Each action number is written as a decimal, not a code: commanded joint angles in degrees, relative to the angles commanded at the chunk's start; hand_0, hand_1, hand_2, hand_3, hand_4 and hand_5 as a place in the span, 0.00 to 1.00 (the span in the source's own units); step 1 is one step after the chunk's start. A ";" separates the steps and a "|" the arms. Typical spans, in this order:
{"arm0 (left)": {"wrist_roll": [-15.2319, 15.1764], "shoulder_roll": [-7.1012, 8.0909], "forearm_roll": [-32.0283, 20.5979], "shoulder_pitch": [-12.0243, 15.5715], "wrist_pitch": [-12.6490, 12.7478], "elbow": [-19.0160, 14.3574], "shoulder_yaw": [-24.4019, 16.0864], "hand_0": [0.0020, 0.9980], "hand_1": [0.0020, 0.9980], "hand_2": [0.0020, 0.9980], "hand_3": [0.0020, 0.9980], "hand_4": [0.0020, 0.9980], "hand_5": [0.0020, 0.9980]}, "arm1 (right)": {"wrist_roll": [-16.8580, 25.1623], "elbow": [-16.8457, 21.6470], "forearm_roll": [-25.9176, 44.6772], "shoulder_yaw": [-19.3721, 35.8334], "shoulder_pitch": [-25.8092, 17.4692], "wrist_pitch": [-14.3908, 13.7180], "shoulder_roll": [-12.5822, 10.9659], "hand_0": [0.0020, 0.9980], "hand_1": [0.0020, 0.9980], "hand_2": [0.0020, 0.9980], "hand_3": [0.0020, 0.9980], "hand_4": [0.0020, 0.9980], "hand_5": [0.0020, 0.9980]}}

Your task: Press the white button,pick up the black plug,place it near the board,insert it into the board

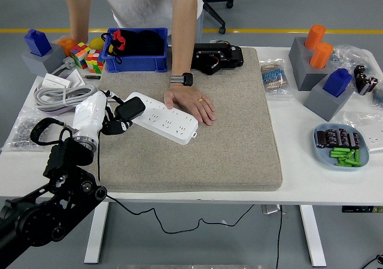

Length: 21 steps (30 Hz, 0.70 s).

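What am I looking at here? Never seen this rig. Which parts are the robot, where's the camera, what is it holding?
There is one camera, mounted high on the robot and looking down over a white table. The black jointed arm at lower left is the robot's left arm; its white left hand grips a black plug with a black cable trailing down off the table's near edge. The plug sits over the left end of a white power strip, which lies on a grey mat. The right arm is not visible.

A person stands at the far side, pressing one hand on the strip, apparently to steady it. Around the mat are a blue bin, puzzle cubes, a coiled grey cable and trays of small parts.
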 joint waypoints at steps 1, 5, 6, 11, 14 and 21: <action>-0.05 -0.04 -0.25 -0.09 0.04 0.01 -0.03 0.22 0.17 0.20 0.47 0.65 0.00 | 0.01 0.00 0.00 0.00 0.00 -0.01 -0.01 0.62 0.60 0.59 0.58 0.65 0.39; -0.53 -0.28 -2.62 -0.47 0.36 0.55 -0.04 0.22 0.17 0.20 0.47 0.65 0.00 | -0.04 0.00 -0.07 -0.13 -0.04 -0.02 -0.05 0.62 0.60 0.59 0.58 0.65 0.39; -0.81 -0.37 -3.91 -0.58 0.51 0.84 -0.06 0.21 0.17 0.20 0.47 0.65 0.00 | -0.06 0.00 -0.07 -0.18 -0.03 -0.01 -0.05 0.62 0.60 0.59 0.58 0.65 0.39; -1.64 -0.56 -7.80 -0.67 0.89 1.39 -0.09 0.21 0.17 0.20 0.47 0.65 0.00 | -0.02 0.00 0.10 -0.47 0.00 0.00 -0.10 0.62 0.60 0.59 0.58 0.65 0.39; -2.08 -0.62 -9.86 -0.68 1.05 1.32 -0.18 0.21 0.17 0.19 0.46 0.65 0.00 | 0.00 0.00 0.17 -0.63 -0.05 -0.01 -0.14 0.62 0.59 0.59 0.58 0.65 0.39; -2.70 -0.98 -12.63 -1.35 1.61 1.16 -0.66 0.21 0.17 0.19 0.45 0.65 0.00 | -0.02 0.00 0.23 -0.78 -0.01 -0.01 -0.15 0.62 0.60 0.59 0.58 0.65 0.39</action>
